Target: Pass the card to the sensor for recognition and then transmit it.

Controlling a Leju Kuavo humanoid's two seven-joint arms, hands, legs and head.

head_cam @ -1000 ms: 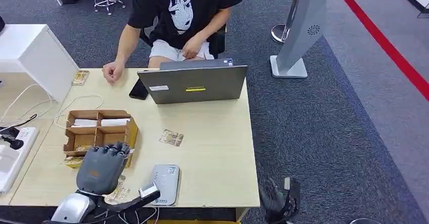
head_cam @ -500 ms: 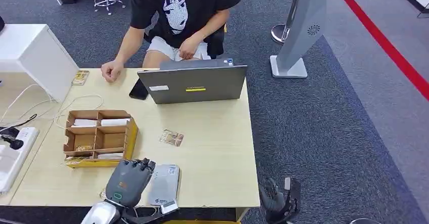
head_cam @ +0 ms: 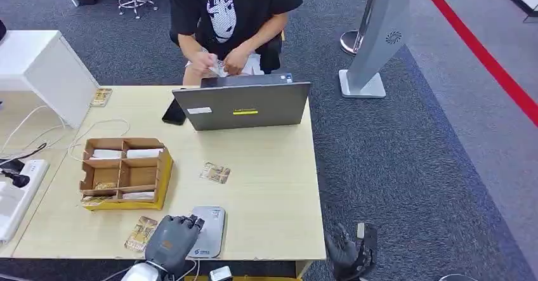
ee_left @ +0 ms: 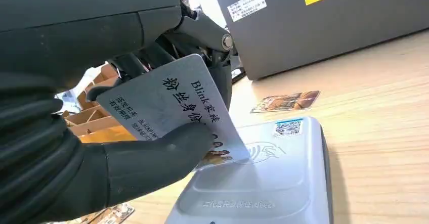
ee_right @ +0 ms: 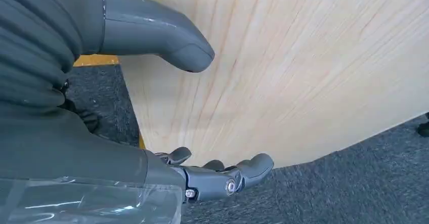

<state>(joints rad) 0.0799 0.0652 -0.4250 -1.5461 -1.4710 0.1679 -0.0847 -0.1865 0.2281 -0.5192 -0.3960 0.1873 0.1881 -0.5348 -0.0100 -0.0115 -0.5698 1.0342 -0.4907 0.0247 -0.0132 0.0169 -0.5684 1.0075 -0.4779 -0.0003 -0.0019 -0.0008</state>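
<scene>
Head view, from left to right: a cardboard tray (head_cam: pixel 124 169) with four compartments sits on the table (head_cam: pixel 273 186); a loose card (head_cam: pixel 140 233) lies near the table's front edge; just right of it the left hand (head_cam: pixel 171 240) rests over the near left part of the grey sensor (head_cam: pixel 209 229). Another loose card (head_cam: pixel 215 172) lies beyond the sensor, and a laptop (head_cam: pixel 242 105) stands at the far edge, with a seated person (head_cam: pixel 231 14) behind it. The right hand (head_cam: pixel 350 250) hangs beside the table's right front corner, above the carpet. Left wrist view: the left hand (ee_left: pixel 101 118) grasps a white card (ee_left: pixel 167 107) printed with black characters, thumb (ee_left: pixel 152 158) pressed on its face, darker fingers behind it. The card is tilted, its lower edge touching or just above the sensor's top (ee_left: pixel 273 178). Right wrist view: the right hand (ee_right: pixel 152 107) holds nothing, thumb (ee_right: pixel 157 32) and fingers (ee_right: pixel 227 176) well apart.
</scene>
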